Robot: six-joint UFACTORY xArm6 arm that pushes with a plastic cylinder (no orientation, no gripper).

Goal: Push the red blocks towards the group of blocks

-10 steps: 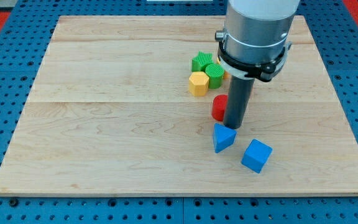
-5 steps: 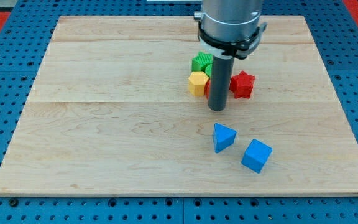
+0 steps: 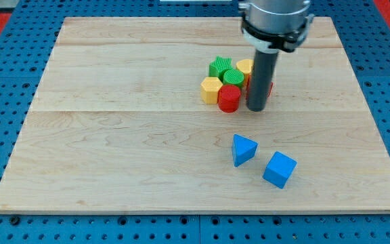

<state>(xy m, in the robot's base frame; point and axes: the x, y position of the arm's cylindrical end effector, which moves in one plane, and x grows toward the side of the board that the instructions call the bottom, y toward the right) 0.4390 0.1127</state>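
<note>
A red cylinder block stands at the lower edge of the group, touching the yellow hexagon block and a green block. A green star-shaped block and a second yellow block sit behind them. A red star block is mostly hidden behind my rod, only its left and right edges showing. My tip rests on the board just to the right of the red cylinder, in front of the red star.
A blue triangular block and a blue cube lie apart from the group toward the view's bottom right. The wooden board sits on a blue pegboard.
The red cylinder has been pushed up from near the blue triangle into the group beside the yellow hexagon. My tip then moved right, now covering the red star.
</note>
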